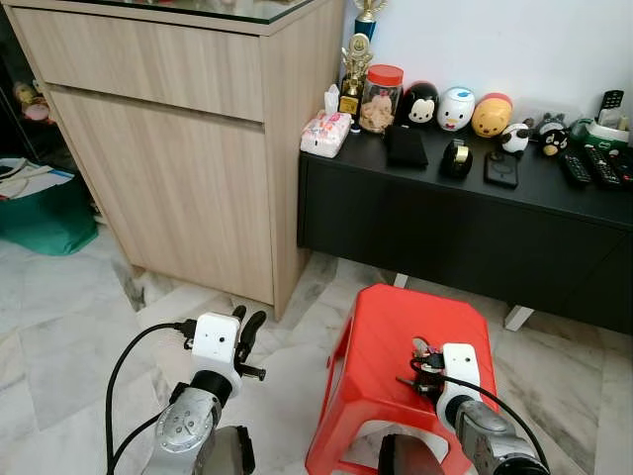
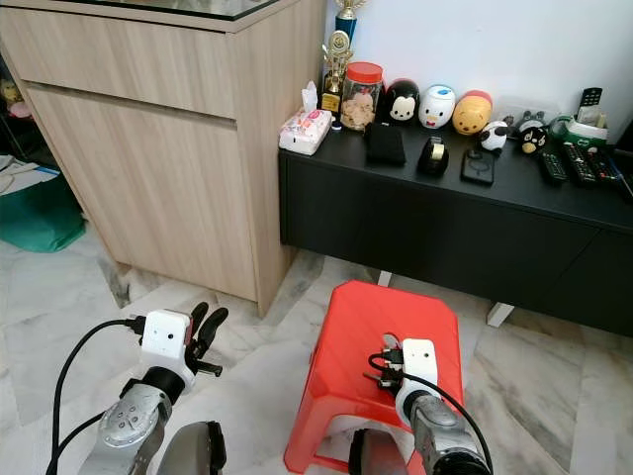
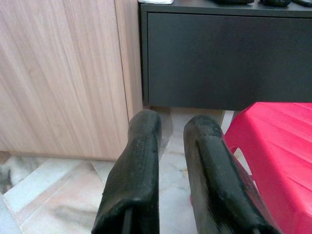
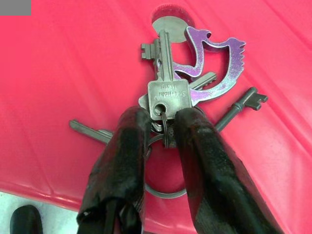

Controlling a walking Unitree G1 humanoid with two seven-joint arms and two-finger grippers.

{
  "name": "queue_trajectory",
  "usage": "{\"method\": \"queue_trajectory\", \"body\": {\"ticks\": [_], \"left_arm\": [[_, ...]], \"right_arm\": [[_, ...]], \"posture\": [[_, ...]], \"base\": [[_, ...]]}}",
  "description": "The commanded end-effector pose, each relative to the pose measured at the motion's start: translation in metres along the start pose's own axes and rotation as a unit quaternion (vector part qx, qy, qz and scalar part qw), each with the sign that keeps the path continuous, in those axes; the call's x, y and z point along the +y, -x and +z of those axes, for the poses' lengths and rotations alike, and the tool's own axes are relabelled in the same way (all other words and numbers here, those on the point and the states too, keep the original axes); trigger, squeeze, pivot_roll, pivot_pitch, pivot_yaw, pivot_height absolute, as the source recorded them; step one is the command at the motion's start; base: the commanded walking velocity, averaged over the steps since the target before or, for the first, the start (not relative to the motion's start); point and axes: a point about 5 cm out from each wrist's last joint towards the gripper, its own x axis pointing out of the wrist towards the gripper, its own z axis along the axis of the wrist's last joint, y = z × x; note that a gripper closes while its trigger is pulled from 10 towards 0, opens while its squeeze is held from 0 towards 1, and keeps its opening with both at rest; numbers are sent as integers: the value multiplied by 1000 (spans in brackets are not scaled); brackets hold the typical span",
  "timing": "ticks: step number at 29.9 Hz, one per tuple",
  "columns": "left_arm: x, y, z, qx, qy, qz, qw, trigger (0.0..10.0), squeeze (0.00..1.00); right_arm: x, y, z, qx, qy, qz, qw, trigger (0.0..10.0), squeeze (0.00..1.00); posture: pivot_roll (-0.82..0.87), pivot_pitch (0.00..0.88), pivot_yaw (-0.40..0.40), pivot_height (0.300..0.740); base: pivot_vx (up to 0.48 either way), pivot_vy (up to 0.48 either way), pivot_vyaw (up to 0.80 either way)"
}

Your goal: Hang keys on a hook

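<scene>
Pick-up step: right gripper [image 4: 161, 127] is closing on the keys [image 4: 168, 95], which lie on the red stool [image 1: 381, 336]. Left gripper [image 3: 168, 141] idle, fingers slightly apart, empty. Next, I reckon: lift w/o dropping, find a hook.

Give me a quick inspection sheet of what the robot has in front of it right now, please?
Surface: red plastic stool on a pale marble floor.
Job's things: bunch of keys with a purple charm, lying on the stool; hook: nothing seen.
Clutter: nothing seen on the stool besides the keys.
Grippers: right gripper down at the keys, fingers either side of the key ring; left gripper raised over the floor, holding nothing.
Cables: black cable looping from the left wrist; another along the right arm.
Surroundings: wooden cabinet; black sideboard carrying a jar, figurines and remotes.
</scene>
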Motion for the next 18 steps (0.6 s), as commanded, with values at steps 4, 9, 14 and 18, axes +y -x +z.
{"method": "queue_trajectory", "body": {"ticks": [4, 9, 14, 18], "left_arm": [[-3, 1, 1, 3, -5, -10, 1000, 10000, 0], [-4, 0, 1, 4, -6, -10, 1000, 10000, 0], [-4, 0, 1, 5, -6, -11, 1000, 10000, 0], [-4, 0, 1, 4, -6, -11, 1000, 10000, 0]], "right_arm": [[1, 1, -8, 21, -7, 10, 1000, 10000, 0], [1, 1, -9, 21, -7, 9, 1000, 0, 0], [2, 1, -9, 22, -7, 10, 1000, 0, 0], [2, 0, -8, 22, -6, 11, 1000, 0, 0]], "posture": [[1, 0, -72, 591], [1, 0, -72, 591], [2, 0, -72, 591], [1, 0, -73, 591]], "base": [[0, 0, 0], [0, 0, 0], [0, 0, 0], [0, 0, 0]]}}
